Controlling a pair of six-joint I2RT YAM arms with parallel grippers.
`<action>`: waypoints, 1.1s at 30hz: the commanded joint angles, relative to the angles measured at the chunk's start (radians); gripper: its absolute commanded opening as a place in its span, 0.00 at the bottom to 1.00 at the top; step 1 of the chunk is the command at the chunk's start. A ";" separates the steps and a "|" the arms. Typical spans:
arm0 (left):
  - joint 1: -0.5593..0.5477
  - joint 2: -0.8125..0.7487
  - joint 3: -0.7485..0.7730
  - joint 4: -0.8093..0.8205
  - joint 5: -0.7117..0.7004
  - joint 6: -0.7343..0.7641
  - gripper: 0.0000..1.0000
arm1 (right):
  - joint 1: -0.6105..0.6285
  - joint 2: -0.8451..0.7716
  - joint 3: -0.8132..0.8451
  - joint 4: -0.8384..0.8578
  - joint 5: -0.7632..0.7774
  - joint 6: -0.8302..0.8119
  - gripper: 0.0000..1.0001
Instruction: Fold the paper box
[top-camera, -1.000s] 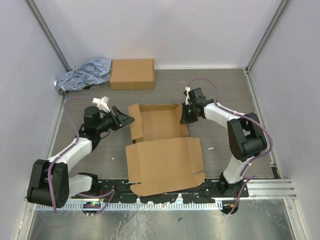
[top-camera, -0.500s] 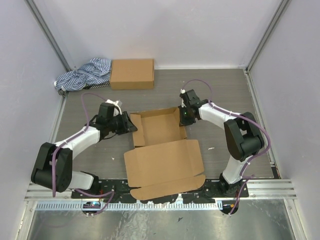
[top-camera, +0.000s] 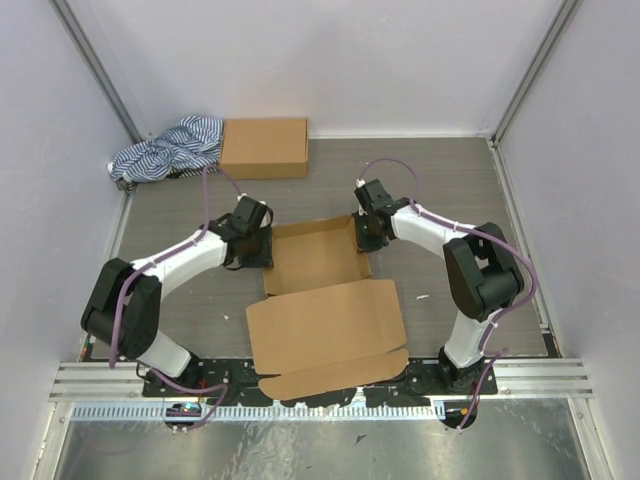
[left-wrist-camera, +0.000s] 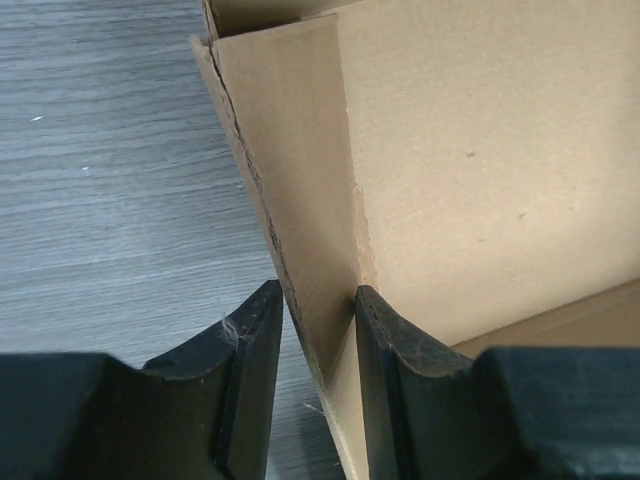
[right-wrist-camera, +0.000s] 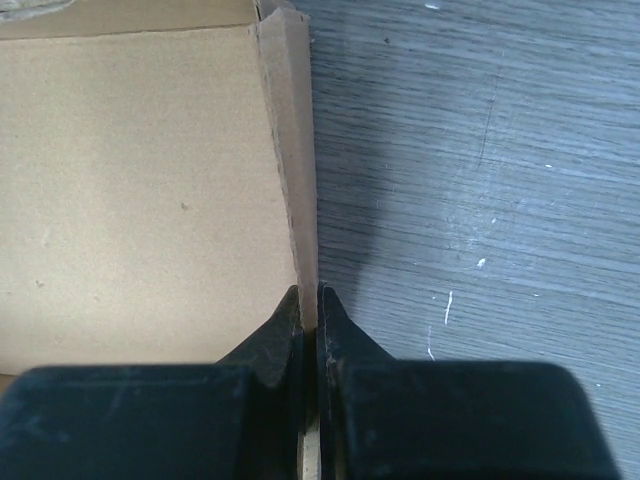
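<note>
Cardboard box (top-camera: 325, 300) is pictured on the desk (top-camera: 450, 200), its tray walls partly raised and its lid panel spread flat on the near side. Its right wall is clamped by the right pincer (right-wrist-camera: 308, 300), jaws pressed together on the thin board. Its left wall is straddled by the left pincer (left-wrist-camera: 315, 300), jaws held apart on either face. A second box (top-camera: 264, 147) and a striped cloth (top-camera: 165, 148) are seen beyond its far-left corner.
</note>
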 joint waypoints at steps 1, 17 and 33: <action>-0.059 0.043 0.090 -0.181 -0.222 0.034 0.40 | 0.030 0.004 0.036 -0.009 0.057 0.042 0.01; -0.142 0.203 0.224 -0.322 -0.536 -0.015 0.00 | 0.053 0.004 0.017 -0.031 0.138 0.061 0.01; -0.204 0.264 0.236 -0.324 -0.651 -0.036 0.00 | 0.056 0.024 0.038 -0.045 0.160 0.075 0.01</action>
